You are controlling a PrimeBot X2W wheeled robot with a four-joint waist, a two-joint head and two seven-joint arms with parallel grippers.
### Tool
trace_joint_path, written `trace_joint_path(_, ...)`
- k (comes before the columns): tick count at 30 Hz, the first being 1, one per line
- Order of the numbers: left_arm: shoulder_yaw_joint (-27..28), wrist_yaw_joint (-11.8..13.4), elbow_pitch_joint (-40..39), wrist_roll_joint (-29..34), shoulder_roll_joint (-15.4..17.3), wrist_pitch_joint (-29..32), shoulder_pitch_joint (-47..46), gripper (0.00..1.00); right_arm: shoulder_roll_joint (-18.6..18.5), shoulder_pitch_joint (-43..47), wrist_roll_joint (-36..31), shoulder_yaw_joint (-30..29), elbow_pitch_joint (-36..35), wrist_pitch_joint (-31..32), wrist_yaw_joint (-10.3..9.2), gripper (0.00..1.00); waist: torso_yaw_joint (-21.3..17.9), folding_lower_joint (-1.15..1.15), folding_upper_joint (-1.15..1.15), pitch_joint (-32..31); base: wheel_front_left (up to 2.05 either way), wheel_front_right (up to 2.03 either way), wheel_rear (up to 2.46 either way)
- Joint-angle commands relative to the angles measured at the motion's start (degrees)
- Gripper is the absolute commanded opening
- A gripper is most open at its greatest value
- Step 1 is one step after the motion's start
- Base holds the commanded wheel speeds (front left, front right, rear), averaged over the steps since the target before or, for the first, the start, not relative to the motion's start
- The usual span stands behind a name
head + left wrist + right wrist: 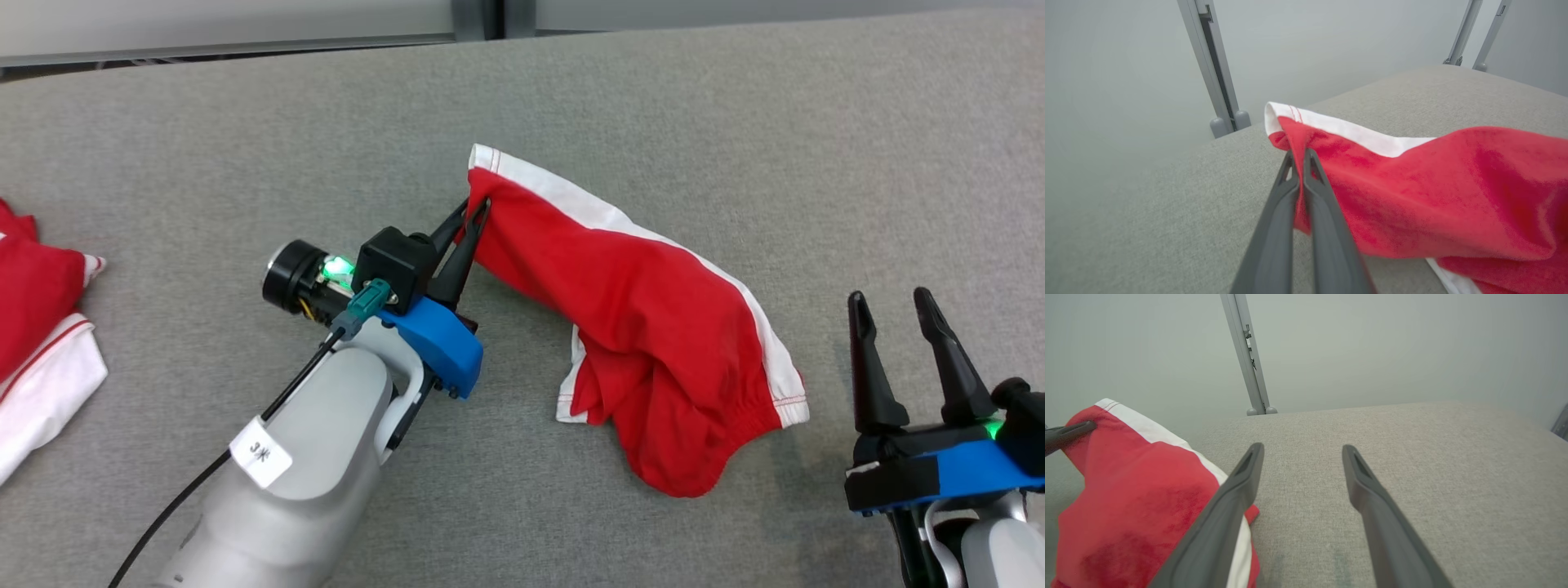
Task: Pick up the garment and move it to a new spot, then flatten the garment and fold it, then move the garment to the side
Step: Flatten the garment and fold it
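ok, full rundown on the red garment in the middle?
The red garment looks like soft knit fabric, with a white band along one edge and red stitching on the white hems. It is crumpled. The left hand is shut on one corner, holding that end raised; the rest slopes down and bunches on the grey fabric surface. The right hand is open, apart from it.
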Motion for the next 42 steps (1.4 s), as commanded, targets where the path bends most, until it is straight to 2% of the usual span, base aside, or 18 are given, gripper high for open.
trace_joint_path(1, -0.20, 1.16, -2.62, 1.34, 0.87, -1.36, -0.23, 0.00, -0.03, 1.01, 0.15, -0.62, 0.15, -0.05, 0.01, 1.00, 0.59, 0.00, -0.01, -0.74, 0.00, 0.00, 0.00)
trace_joint_path(7, 0.25, 5.17, -14.20, 3.35, 5.43, -2.45, 7.27, 0.00, 0.57, 2.81, -0.12, -1.73, -0.24, 0.65, 0.01, 1.00, 2.59, 0.00, -0.01, -3.61, 0.00, 0.00, 0.00)
trace_joint_path(13, 3.01, 10.47, -24.64, 0.08, 11.07, 1.56, 21.13, 0.00, 0.87, 4.41, -0.35, -2.03, -0.98, 1.39, 0.01, 1.00, 3.85, 0.00, -0.01, -5.21, 0.00, 0.00, 0.00)
trace_joint_path(17, 4.22, 12.91, -27.33, -3.17, 12.32, 3.34, 29.59, 0.00, 0.92, 5.34, -0.43, -2.44, -1.74, 1.88, 0.01, 1.00, 4.76, 0.00, -0.01, -5.50, 0.00, 0.00, 0.00)
trace_joint_path(20, 4.68, 12.99, -26.45, -5.13, 11.67, 2.43, 32.41, 0.00, 1.02, 5.90, -0.72, -2.66, -2.21, 2.45, 0.01, 1.00, 5.49, 0.00, -0.01, -5.56, 0.00, 0.00, 0.00)
trace_joint_path(25, 4.87, 10.90, -21.57, -7.68, 9.21, -0.23, 32.99, 0.00, 1.27, 6.94, -1.20, -2.32, -2.91, 3.14, 0.01, 1.00, 5.71, 0.00, -0.01, -6.19, 0.00, 0.00, 0.00)
trace_joint_path(26, 5.29, 10.56, -20.88, -8.28, 8.45, -0.87, 32.76, 0.22, 1.23, 7.04, -1.53, -2.36, -3.15, 3.23, 0.01, 1.00, 5.68, 0.00, -0.01, -6.31, 0.00, 0.00, 0.00)
trace_joint_path(27, 5.58, 10.16, -20.14, -8.49, 7.86, -1.45, 32.39, 1.00, 1.23, 7.04, -1.55, -2.41, -3.32, 3.39, 0.01, 1.00, 5.65, 0.00, -0.01, -6.47, 0.00, 0.00, 0.00)
trace_joint_path(31, 8.34, 10.00, -19.21, -9.02, 6.07, -2.74, 31.76, 1.00, 1.28, 7.45, -2.30, -2.87, -4.55, 3.96, 0.01, 1.00, 5.57, 0.00, -0.01, -7.05, 0.00, 0.00, 0.00)
trace_joint_path(34, 14.30, 10.97, -24.50, -6.55, 5.37, -2.88, 31.47, 1.00, 1.37, 7.68, -3.30, -3.38, -6.10, 4.54, 0.01, 1.00, 5.57, 0.00, -0.01, -7.51, 0.00, 0.00, 0.00)
trace_joint_path(35, 14.30, 10.97, -24.50, -6.55, 5.37, -2.88, 31.47, 1.00, 1.37, 7.68, -3.30, -3.38, -6.10, 4.54, 0.01, 1.00, 5.57, 0.00, -0.01, -7.51, 0.00, 0.00, 0.00)
trace_joint_path(39, 20.74, 10.82, -30.32, -3.16, 6.81, -2.90, 32.45, 1.00, 1.19, 7.83, -4.15, -3.20, -7.85, 6.11, 0.01, 1.00, 5.22, 0.00, -0.01, -8.47, 0.00, 0.00, 0.00)
trace_joint_path(42, 21.93, 10.49, -31.11, -2.41, 7.77, -2.90, 32.90, 1.00, 1.09, 8.03, -4.43, -2.91, -8.31, 6.68, 0.01, 1.00, 5.00, 0.00, -0.01, -8.98, 0.00, 0.00, 0.00)
